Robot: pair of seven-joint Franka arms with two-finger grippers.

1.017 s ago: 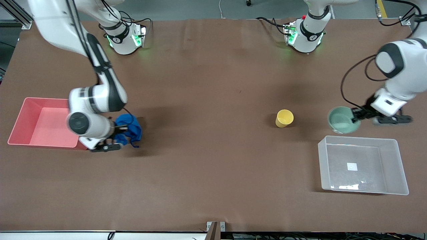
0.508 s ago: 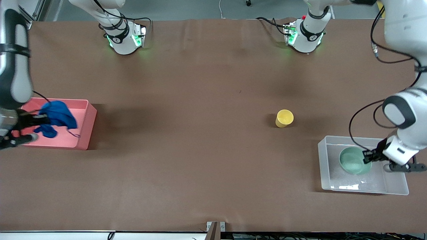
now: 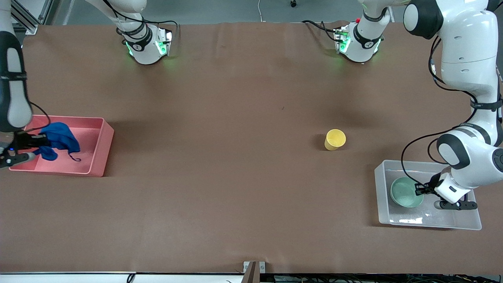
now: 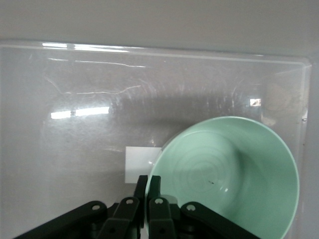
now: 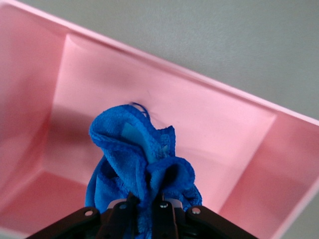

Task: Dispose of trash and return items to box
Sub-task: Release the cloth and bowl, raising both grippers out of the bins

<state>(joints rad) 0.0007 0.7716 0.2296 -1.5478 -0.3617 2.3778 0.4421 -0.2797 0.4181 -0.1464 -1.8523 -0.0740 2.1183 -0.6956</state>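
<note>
My right gripper [image 3: 34, 142] is shut on the blue rag [image 3: 58, 140] and holds it over the inside of the pink bin [image 3: 101, 149]. In the right wrist view the rag [image 5: 137, 164] hangs bunched from the gripper [image 5: 147, 206] above the bin's floor [image 5: 209, 134]. My left gripper [image 3: 421, 189] is shut on the rim of the mint-green bowl [image 3: 404, 192], which is inside the clear box [image 3: 383, 216]. The left wrist view shows the bowl [image 4: 234, 174] clamped by the gripper [image 4: 148, 184] over the box's base and white sticker [image 4: 139, 164]. The yellow cup [image 3: 335, 140] stands alone on the table.
The brown table [image 3: 235, 177] lies bare but for the yellow cup between the pink bin at the right arm's end and the clear box at the left arm's end. The two arm bases [image 3: 146, 43] stand along the table's edge farthest from the front camera.
The right gripper carried the rag from beside the pink bin to over its inside. The left gripper carried the bowl from the table into the clear box and lowered it.
</note>
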